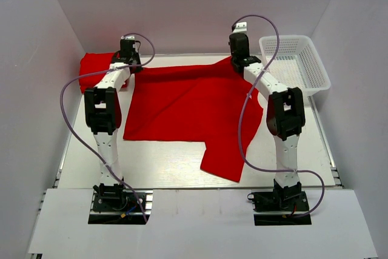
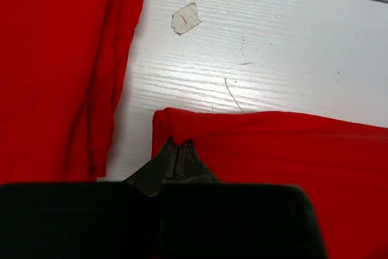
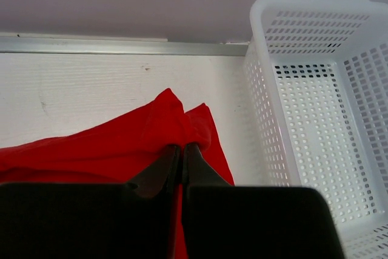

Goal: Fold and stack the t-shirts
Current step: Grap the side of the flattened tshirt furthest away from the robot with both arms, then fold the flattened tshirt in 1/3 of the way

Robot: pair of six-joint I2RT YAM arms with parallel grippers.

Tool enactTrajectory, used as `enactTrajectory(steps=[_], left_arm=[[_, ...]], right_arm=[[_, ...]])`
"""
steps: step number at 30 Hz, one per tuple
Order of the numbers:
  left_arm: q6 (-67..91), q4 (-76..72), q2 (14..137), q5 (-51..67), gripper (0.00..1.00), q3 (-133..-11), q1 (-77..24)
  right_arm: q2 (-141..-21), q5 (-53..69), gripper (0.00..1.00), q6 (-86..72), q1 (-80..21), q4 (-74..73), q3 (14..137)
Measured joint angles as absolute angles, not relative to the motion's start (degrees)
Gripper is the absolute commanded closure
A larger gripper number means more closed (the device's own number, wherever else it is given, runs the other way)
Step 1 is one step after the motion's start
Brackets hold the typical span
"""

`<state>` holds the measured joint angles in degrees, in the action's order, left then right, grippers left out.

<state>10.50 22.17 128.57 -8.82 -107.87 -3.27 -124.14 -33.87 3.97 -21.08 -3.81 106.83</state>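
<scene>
A red t-shirt (image 1: 188, 104) lies spread across the table's middle, one sleeve hanging toward the front. My left gripper (image 1: 134, 66) is shut on its far left corner (image 2: 182, 127), seen pinched in the left wrist view (image 2: 179, 144). My right gripper (image 1: 237, 60) is shut on its far right corner (image 3: 176, 119), seen pinched in the right wrist view (image 3: 182, 145). A second red t-shirt (image 1: 92, 71) lies folded at the far left, also in the left wrist view (image 2: 57, 71).
A white mesh basket (image 1: 296, 65) stands at the far right, close beside the right gripper, and shows in the right wrist view (image 3: 321, 95). A scrap of tape (image 2: 185, 18) sticks to the table. A metal rail (image 3: 115, 45) runs along the far edge.
</scene>
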Motion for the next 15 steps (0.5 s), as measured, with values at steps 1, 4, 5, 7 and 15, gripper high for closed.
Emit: enactTrajectory(steps=[1, 4, 5, 7, 15], left_arm=[[10.3, 22.0, 128.8, -8.5, 1.00, -108.1, -3.2], [9.4, 21.7, 128.9, -7.8, 1.00, -107.7, -3.1], [9.2, 21.4, 128.8, -7.6, 1.00, -107.1, -3.1], [8.9, 20.4, 128.5, -7.3, 1.00, -105.3, -3.1], [7.9, 20.4, 128.5, -6.8, 1.00, -102.5, -3.1]], right_arm=[[-124.1, -33.8, 1.00, 3.6, -21.0, -4.2, 106.8], [-124.0, -33.6, 1.00, 2.9, -21.0, -5.0, 106.1], [-123.6, -33.5, 1.00, 2.5, -21.0, -5.3, 105.2], [-122.3, -33.2, 1.00, 1.5, -21.0, -6.5, 102.3], [-110.0, -31.0, 1.00, -5.7, -21.0, -13.3, 85.6]])
